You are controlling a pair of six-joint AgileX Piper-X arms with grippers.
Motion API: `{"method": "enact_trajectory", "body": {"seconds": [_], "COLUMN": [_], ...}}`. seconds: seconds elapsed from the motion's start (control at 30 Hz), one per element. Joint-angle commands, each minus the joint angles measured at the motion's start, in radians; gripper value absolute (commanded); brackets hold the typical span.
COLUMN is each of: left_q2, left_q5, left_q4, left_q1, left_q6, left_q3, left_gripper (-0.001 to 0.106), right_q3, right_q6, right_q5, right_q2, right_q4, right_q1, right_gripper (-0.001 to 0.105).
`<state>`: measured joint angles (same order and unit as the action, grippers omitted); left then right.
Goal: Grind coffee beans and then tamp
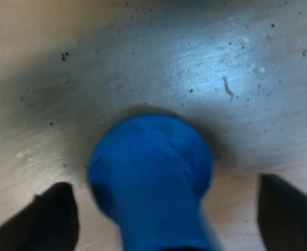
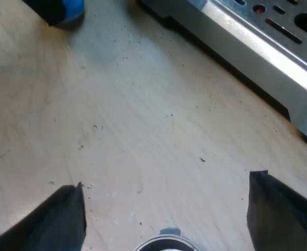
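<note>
A blue tamper (image 1: 150, 178) stands on the wooden table (image 1: 143, 63), between the two fingers of my left gripper (image 1: 163, 183). Those fingers are spread wide, each well clear of the tamper, so the gripper is open around it. My right gripper (image 2: 169, 179) is open too, low over bare wood. The round rim of the metal holder (image 2: 166, 243) peeks out close under this gripper, between the finger bases. Farther off in the right wrist view, the blue tamper (image 2: 72, 9) sits with a dark part of the other arm's gripper (image 2: 46, 10) against it.
The espresso machine's steel base and slotted drip tray (image 2: 258, 47) run along the table beyond my right gripper. Specks of coffee grounds (image 2: 203, 159) dot the wood (image 2: 143, 120) between the machine and the tamper.
</note>
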<state>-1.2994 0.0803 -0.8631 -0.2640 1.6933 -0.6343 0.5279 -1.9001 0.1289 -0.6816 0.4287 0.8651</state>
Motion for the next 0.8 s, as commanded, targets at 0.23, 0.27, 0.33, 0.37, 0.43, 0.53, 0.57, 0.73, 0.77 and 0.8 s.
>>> {"method": "enact_trajectory", "body": {"seconds": [0.23, 0.27, 0.33, 0.37, 0.43, 0.53, 0.57, 0.73, 0.77, 0.8], "left_q2": [0.029, 0.062, 0.110, 0.144, 0.200, 0.310, 0.366, 0.523, 0.554, 0.566], "left_q5": [-0.001, -0.013, -0.026, -0.033, -0.048, -0.066, -0.067, -0.069, -0.069, -0.069], "left_q4": [-0.062, -0.080, -0.085, -0.085, -0.085, -0.108, -0.114, -0.102, -0.093, -0.087], "left_q1": [-0.002, -0.002, -0.002, -0.002, -0.002, -0.002, -0.002, -0.002, -0.002, -0.002], "left_q6": [-0.016, -0.016, -0.016, -0.016, -0.016, -0.016, -0.016, -0.016, -0.016, -0.016], "left_q3": [-0.020, -0.028, -0.036, -0.041, -0.053, -0.088, -0.107, -0.199, -0.227, -0.242], "left_gripper": [0.077, 0.077, 0.077, 0.077, 0.077, 0.077, 0.077, 0.077, 0.077, 0.077], "right_q3": [0.003, 0.007, 0.020, 0.033, 0.059, 0.097, 0.123, 0.208, 0.216, 0.243], "right_q6": [-0.003, 0.014, 0.051, 0.072, 0.083, 0.088, 0.101, 0.117, 0.123, 0.137], "right_q5": [-0.046, -0.103, -0.172, -0.213, -0.247, -0.253, -0.260, -0.312, -0.316, -0.342], "right_q2": [0.001, 0.001, 0.001, 0.001, 0.001, 0.001, 0.001, 0.001, 0.001, 0.001], "right_q4": [-0.006, -0.006, 0.000, 0.005, 0.019, 0.036, 0.050, 0.125, 0.131, 0.153], "right_q1": [-0.001, -0.001, -0.001, -0.001, -0.001, -0.001, -0.001, -0.001, -0.001, -0.001], "right_gripper": [0.066, 0.066, 0.066, 0.066, 0.066, 0.066, 0.066, 0.066, 0.066, 0.066]}}
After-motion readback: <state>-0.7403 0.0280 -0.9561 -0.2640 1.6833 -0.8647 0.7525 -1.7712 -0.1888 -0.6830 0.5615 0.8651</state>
